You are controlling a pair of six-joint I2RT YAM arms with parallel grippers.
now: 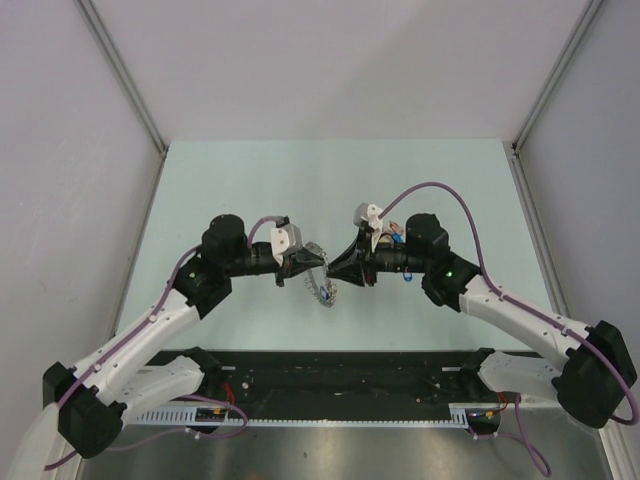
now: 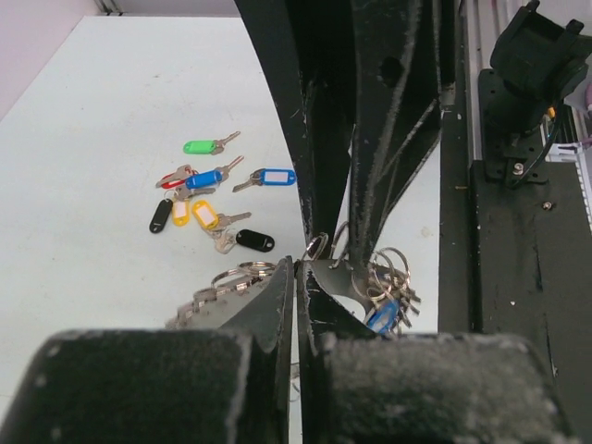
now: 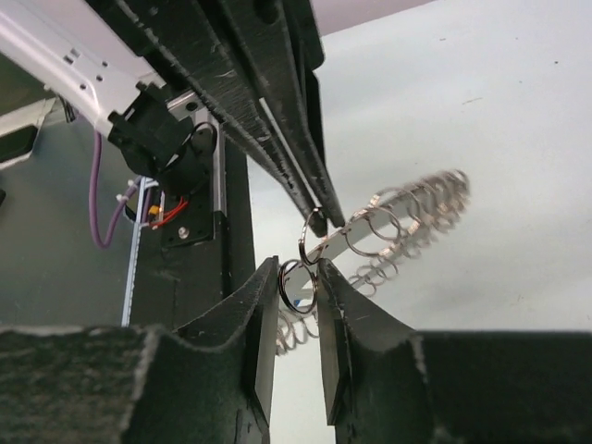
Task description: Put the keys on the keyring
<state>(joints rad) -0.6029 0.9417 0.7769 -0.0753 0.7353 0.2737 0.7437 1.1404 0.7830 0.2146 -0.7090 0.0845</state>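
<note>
The keyring (image 1: 322,284), a flat grey metal band lined with small split rings, hangs between my two grippers above the table. My left gripper (image 1: 316,265) is shut on its edge (image 2: 222,287). My right gripper (image 1: 332,270) is slightly open with one small split ring (image 3: 298,287) between its pads, just below the band (image 3: 388,217). A blue-tagged key (image 2: 382,316) hangs from the ring. The loose keys (image 2: 208,199), with green, blue, red, yellow and black tags, lie on the table; from above they peek out beside the right wrist (image 1: 400,240).
The pale green table (image 1: 250,180) is walled on three sides. A black rail (image 1: 340,375) runs along its near edge between the arm bases. The right arm's fingers (image 2: 356,185) cross the left wrist view from above.
</note>
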